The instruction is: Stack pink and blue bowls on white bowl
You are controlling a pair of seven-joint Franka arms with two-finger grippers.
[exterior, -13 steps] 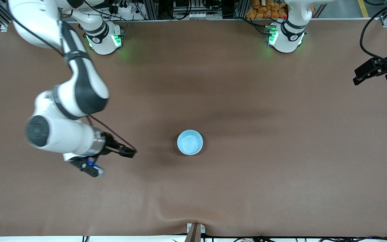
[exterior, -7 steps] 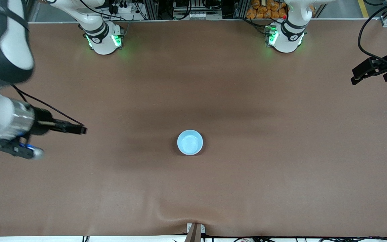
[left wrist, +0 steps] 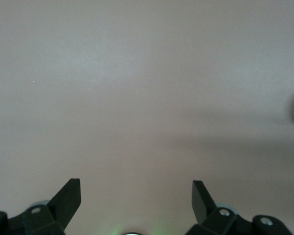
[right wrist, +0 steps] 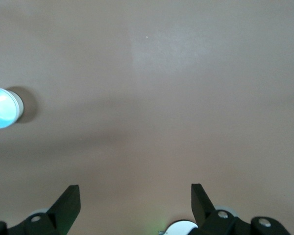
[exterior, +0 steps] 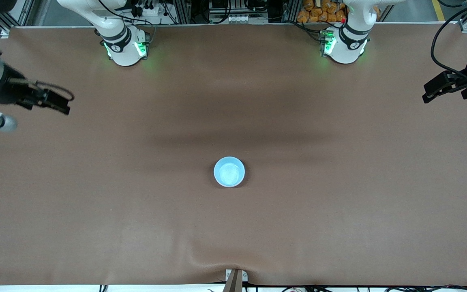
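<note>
a small round bowl of light sky-blue plastic (exterior: pixel 229 172) is seen near the middle of the brown table (exterior: pixel 339 211), nearer to the front camera than both arm bases. only its blue inside and rim are shown from above; in the right wrist view a pale wall is glimpsed at its side (right wrist: pixel 1 107), so it is judged that other bowls may be nested beneath it, though neither the pale pink bowl nor the white bowl can be made out as such. the stack is judged light, stiff and smooth, likely to slip; a pinch across the thin rim would be the surest hold.

the right gripper (exterior: pixel 57 103) is held over the table's edge at the right arm's end, its fingers (right wrist: pixel 68 203) spread wide and empty. the left gripper (exterior: pixel 432 92) waits over the left arm's end, fingers (left wrist: pixel 68 200) likewise wide and empty.
</note>
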